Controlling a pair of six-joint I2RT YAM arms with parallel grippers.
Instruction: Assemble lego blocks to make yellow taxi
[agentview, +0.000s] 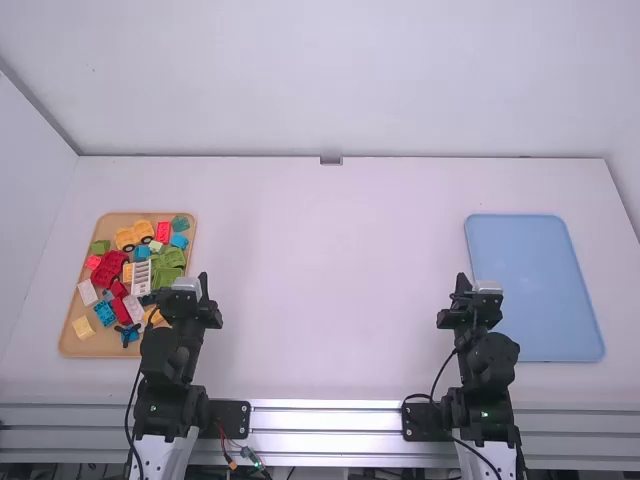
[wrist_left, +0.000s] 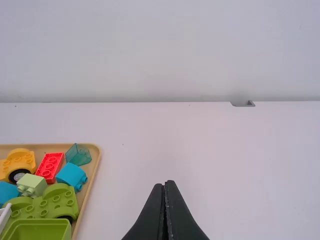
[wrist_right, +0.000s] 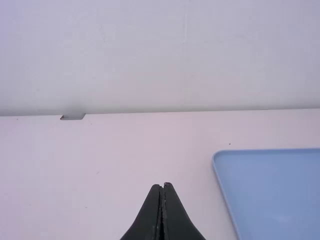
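Observation:
My left gripper (agentview: 204, 284) is held at the right edge of the wooden tray (agentview: 75, 348); in the left wrist view the left gripper (wrist_left: 166, 184) is shut, its fingertips together over bare table. A yellow wheeled chassis (agentview: 134, 235) lies at the tray's far side; the same yellow chassis (wrist_left: 19, 163) shows at the left wrist view's left edge, beside a red block (wrist_left: 49, 166). Green wheeled parts (agentview: 168, 266) and a white piece (agentview: 141, 278) lie among the mixed blocks. My right gripper (agentview: 464, 284) stands near the blue tray; in the right wrist view the right gripper (wrist_right: 162, 186) is shut.
The blue tray (agentview: 540, 290) lies flat at the right with nothing on it. Bare white table (agentview: 330, 280) stretches between the two trays. A small grey bracket (agentview: 331, 160) sits at the table's far edge, by the back wall.

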